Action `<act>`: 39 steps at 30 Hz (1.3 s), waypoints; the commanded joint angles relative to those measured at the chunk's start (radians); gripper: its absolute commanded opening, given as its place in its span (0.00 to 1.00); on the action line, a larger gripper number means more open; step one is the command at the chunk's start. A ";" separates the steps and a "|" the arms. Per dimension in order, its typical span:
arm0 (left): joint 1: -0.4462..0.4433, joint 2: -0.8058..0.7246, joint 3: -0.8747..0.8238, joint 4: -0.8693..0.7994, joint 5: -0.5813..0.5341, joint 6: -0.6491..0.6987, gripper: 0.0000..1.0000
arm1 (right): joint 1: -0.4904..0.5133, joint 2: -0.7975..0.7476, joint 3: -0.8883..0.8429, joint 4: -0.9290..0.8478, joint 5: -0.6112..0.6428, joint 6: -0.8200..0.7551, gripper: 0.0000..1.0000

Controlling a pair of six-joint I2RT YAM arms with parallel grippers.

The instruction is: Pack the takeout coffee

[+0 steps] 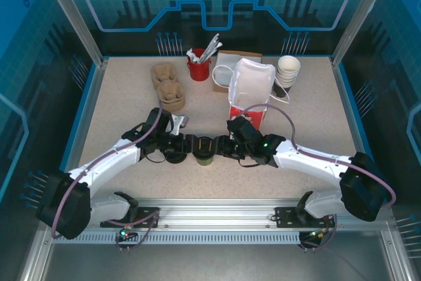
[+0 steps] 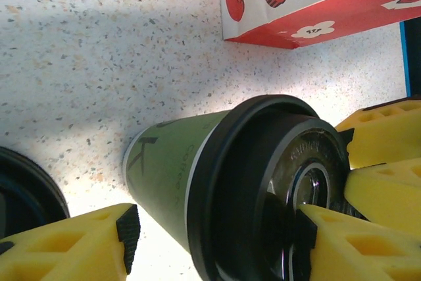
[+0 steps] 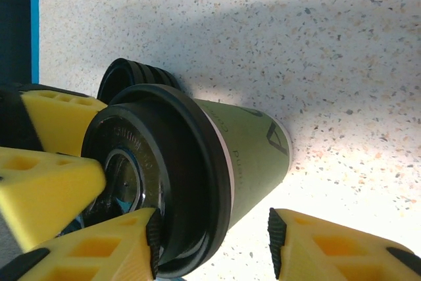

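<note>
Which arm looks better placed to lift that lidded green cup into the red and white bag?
Probably the right. Both the left fingers and right fingers sit open around the takeout coffee, but the bag stands just behind the right arm, so its path looks shorter.

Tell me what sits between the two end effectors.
The takeout coffee, lid on, stands between the left end effector and right end effector, seen in the top view.
</note>
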 commanded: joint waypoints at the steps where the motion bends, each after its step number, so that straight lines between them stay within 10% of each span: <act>1: 0.007 -0.019 0.055 -0.108 -0.047 0.032 0.65 | 0.011 0.009 0.030 -0.099 0.022 -0.026 0.50; 21: 0.005 -0.092 0.191 -0.243 -0.115 0.067 0.66 | 0.010 -0.047 0.137 -0.184 0.005 -0.070 0.57; 39: 0.056 -0.147 0.403 -0.308 -0.467 -0.015 0.77 | -0.045 -0.320 0.351 -0.489 0.022 -0.285 0.55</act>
